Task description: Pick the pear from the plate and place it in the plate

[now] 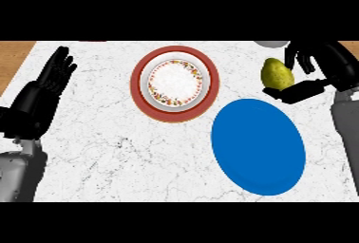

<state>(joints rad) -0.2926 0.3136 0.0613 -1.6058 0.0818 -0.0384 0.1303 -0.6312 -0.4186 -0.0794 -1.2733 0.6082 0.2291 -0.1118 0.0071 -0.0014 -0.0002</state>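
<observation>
Yellow-green pear (277, 73), stalk end up, sits in my right hand (308, 71) at the far right of the white marbled counter (105, 142). Black fingers curl over it from the far side and the thumb comes in just under it on the near side, so the hand is closed around the fruit, not spread wide.

Step in hand, as I judge it: the carry. The pear is off any plate; it shows over bare counter, just beyond the far edge of the plain blue oval plate (258, 147). Whether it is lifted clear of the surface I cannot tell from this steep look down.

Second plate, red-rimmed with a white centre and a floral band (175, 83), lies to the left of the pear, well apart from it. Nothing is on it.

Next move, by my reckoning: bring the hand nearer and slightly left until the pear is over the middle of the blue plate, lower it, then ease fingers and thumb apart. A pear rolls readily, so set it low before letting go.

Left hand (52, 76) rests at the far left, fingers straight, holding nothing.
</observation>
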